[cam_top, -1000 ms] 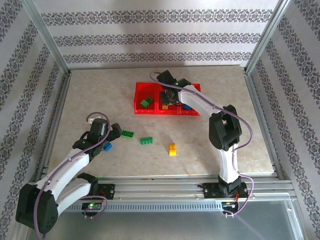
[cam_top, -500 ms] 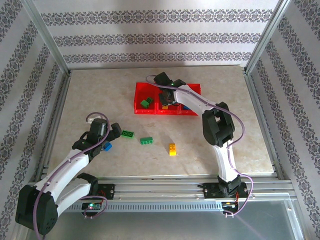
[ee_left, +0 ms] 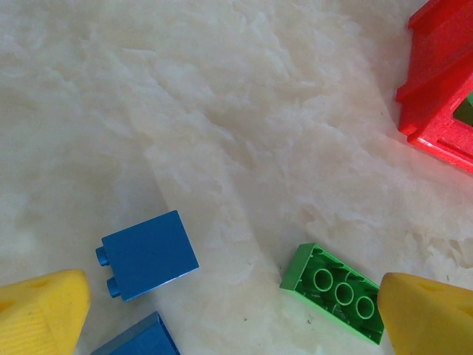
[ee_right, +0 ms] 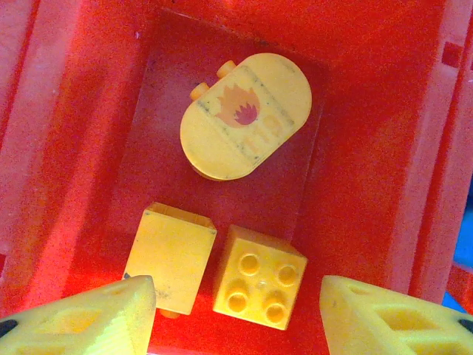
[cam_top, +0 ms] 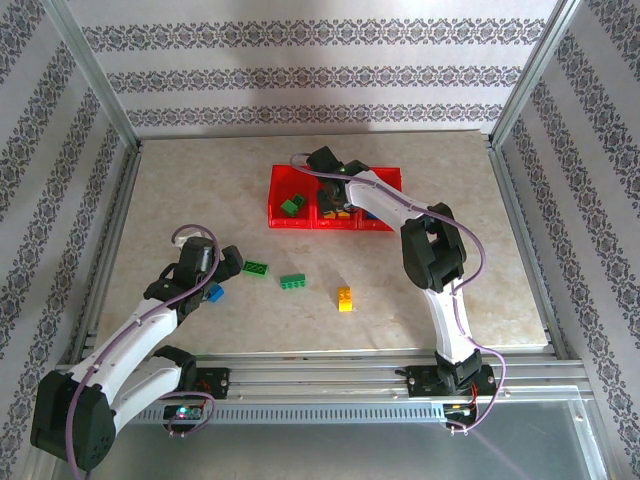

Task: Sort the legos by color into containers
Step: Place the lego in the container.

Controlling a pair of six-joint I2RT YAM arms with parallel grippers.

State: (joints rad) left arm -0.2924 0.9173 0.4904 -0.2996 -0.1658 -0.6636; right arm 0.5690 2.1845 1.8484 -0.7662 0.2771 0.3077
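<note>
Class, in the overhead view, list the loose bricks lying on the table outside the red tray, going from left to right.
Blue brick → bright green brick → darker green brick → yellow brick.

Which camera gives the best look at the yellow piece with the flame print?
Right wrist view: the flame piece lies face-up in the red tray, its print sharp. In the top external view it is hidden under the right gripper.
</note>
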